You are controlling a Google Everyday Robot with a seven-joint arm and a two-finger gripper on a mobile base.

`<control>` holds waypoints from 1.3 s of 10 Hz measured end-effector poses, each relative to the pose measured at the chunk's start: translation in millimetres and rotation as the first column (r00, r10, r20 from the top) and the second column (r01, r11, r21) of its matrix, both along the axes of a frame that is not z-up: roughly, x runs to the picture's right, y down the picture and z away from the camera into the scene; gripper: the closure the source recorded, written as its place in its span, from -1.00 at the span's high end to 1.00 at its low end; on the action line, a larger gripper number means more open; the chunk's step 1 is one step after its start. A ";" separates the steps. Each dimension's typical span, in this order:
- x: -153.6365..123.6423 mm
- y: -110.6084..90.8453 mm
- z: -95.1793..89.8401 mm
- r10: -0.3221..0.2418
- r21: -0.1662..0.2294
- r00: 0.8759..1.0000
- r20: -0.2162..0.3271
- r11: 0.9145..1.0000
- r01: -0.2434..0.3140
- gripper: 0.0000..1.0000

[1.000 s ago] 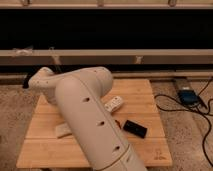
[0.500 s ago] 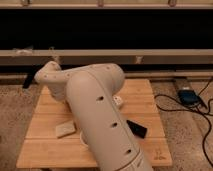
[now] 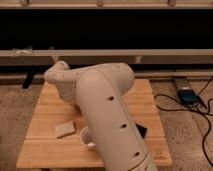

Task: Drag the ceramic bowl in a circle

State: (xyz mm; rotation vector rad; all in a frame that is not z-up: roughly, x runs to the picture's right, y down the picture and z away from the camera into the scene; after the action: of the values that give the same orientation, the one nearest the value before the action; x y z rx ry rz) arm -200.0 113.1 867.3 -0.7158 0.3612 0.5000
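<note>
The orange ceramic bowl is hidden; my big white arm (image 3: pixel 107 115) covers the middle of the wooden table (image 3: pixel 45 150). The arm rises from the bottom edge, bends at the top, and its forearm (image 3: pixel 62 77) reaches left and down over the table's back left part. The gripper is out of sight behind the arm, somewhere below the forearm's end. A small white cup (image 3: pixel 86 138) peeks out from the arm's left edge near the table's front. A flat beige block (image 3: pixel 65 129) lies just left of the cup.
A black flat object (image 3: pixel 142 131) shows at the arm's right edge on the table. A blue device (image 3: pixel 186 95) with black cables lies on the speckled floor at the right. A dark shelf with a pale rail (image 3: pixel 165 56) runs behind the table.
The arm has swung to the right over the table, covering more of the middle. The white cup now shows beside the beige block.
</note>
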 end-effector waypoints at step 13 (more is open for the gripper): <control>-156.4 -0.8 1.2 -0.281 -0.020 0.928 0.246 0.955 0.294 -1.00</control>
State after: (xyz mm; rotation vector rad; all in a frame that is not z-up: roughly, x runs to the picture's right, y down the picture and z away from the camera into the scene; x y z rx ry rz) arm -356.4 112.3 868.5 -0.7543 0.2473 0.1219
